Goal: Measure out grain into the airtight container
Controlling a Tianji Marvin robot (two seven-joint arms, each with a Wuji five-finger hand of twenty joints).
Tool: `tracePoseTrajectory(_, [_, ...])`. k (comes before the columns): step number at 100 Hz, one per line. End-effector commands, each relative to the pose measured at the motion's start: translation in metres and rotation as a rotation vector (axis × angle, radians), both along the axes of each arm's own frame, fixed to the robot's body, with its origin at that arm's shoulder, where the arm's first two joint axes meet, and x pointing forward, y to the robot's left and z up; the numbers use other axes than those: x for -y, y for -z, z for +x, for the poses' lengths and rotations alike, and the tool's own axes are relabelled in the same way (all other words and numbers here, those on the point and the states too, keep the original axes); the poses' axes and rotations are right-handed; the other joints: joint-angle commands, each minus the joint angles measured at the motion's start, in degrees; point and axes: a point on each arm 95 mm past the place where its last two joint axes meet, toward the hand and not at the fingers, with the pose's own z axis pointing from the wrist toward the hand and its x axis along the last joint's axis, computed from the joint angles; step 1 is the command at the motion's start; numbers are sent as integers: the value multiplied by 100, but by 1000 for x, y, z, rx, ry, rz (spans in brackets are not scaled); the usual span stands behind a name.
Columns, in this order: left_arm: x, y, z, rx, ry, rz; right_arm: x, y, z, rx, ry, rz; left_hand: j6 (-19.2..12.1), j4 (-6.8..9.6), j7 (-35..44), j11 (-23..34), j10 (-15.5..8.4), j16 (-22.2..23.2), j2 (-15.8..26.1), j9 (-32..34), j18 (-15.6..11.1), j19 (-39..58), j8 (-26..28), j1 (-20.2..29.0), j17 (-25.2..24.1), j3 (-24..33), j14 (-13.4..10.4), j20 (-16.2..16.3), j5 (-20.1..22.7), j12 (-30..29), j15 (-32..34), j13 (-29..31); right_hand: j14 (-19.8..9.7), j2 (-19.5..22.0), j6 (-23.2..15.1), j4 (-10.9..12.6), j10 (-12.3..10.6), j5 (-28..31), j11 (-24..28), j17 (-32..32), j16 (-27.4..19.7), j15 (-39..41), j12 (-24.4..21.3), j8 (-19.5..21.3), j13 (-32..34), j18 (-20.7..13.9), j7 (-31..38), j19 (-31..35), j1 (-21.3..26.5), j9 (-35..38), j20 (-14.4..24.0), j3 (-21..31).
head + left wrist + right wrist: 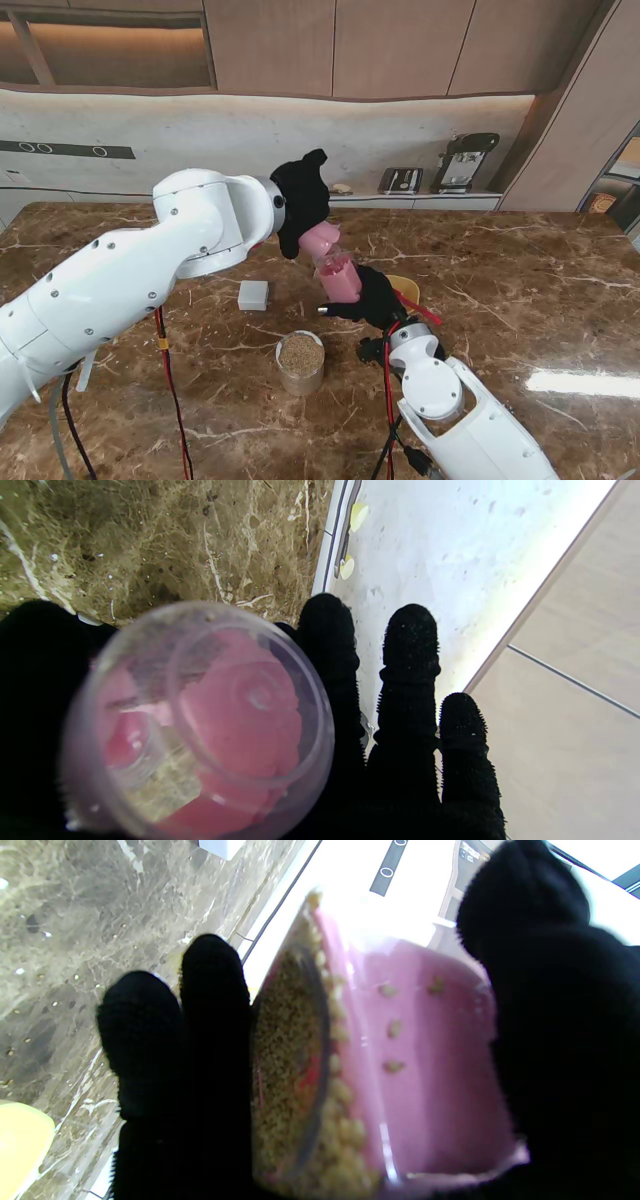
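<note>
Both hands are raised above the marble table (520, 270), meeting mid-air near its centre. Left hand (300, 200), black-gloved, is wrapped around a pink measuring cup (322, 240), tilted mouth-down toward the right hand. Left wrist view: cup (200, 725) is clear-walled with a pink interior, thumb on one side and fingers (407, 680) on the other. Right hand (372, 298) grips a second pink container (340, 278) directly under the cup, touching it. Right wrist view: this container (400, 1055) is held between fingers (215, 1030) and thumb, grain (285, 1050) pressed against its clear wall. Round open tub of grain (300, 362) stands on the table nearer to me, left of the right hand. White block (253, 294) lies farther left. Yellow object (405, 288) sits behind the right hand, partly hidden.
</note>
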Motion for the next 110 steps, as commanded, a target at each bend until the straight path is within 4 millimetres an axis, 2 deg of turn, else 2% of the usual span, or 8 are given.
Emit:
tracePoseTrajectory(1, [-1,8,1,-9,0,17,-5,-10,2,21,-14,25,-1369,-109,928,-71,-299,-39,1920,-14,220,-39,25,684,-93,1617,-21,-69,526,-76,-134,-74,-813,2052,-1231,-49,-648,683,1040,-20,-44,231,181,148,322,-489,938,23,835,658,83,1331])
tracePoseTrajectory(26, [5,5,-2,6,28,76,-6,-10,2,21,-15,24,-1445,-21,1016,28,-394,-12,1870,-2,204,-68,60,531,-102,1656,-94,-70,576,-61,-117,-47,-816,2051,-1231,-49,-642,683,1040,-20,-43,233,180,149,321,-489,937,23,834,656,83,1331])
tracePoseTrajectory(32, [5,6,-1,11,36,71,-6,-10,2,21,-15,24,-1420,135,959,53,-400,20,1880,26,209,-62,79,520,-79,1524,-99,-53,633,-45,-104,-19,-817,2053,-1235,-50,-650,683,1040,-20,-43,233,180,148,320,-489,936,23,833,658,83,1331])
tracePoseTrajectory(46, [4,7,1,12,39,38,-6,-10,3,21,-13,25,-1203,116,853,76,-347,58,1983,71,180,-35,91,568,-65,1209,-56,-31,744,-28,-56,8,-822,2052,-1232,-50,-652,682,1039,-20,-44,231,179,148,319,-489,935,23,832,656,83,1329])
tracePoseTrajectory(65, [2,9,2,8,32,-7,-5,-10,3,21,-12,25,-1159,102,821,91,-327,69,2136,97,160,6,142,635,-40,1045,-23,-22,755,-19,-16,25,-814,2054,-1236,-50,-656,681,1038,-20,-45,232,179,148,321,-489,934,23,834,653,83,1330])
tracePoseTrajectory(73, [-1,11,2,8,15,-15,-5,-10,3,20,-11,26,-1179,-2,766,33,-333,51,2179,41,159,-2,152,681,-60,1006,-42,-29,677,-45,-47,-15,-818,2052,-1234,-50,-646,681,1037,-20,-45,230,179,147,316,-489,933,23,833,649,83,1329])
tracePoseTrajectory(90, [-11,18,2,2,-13,-56,-4,-10,3,21,-8,27,-1273,-458,570,-235,-310,-48,2174,-68,158,-17,-50,877,-86,959,-53,-41,524,-244,-214,-104,-819,2052,-1238,-50,-653,684,1036,-24,-46,230,178,149,317,-490,935,21,835,651,83,1328])
tracePoseTrajectory(110, [-25,31,5,-7,-43,-144,-5,-10,4,23,-6,29,-1314,-753,511,-378,-294,-113,2158,-127,163,-16,-265,977,-98,947,-58,-34,432,-386,-324,-146,-821,2056,-1238,-49,-654,680,1037,-24,-46,231,178,150,318,-490,934,21,840,650,83,1326])
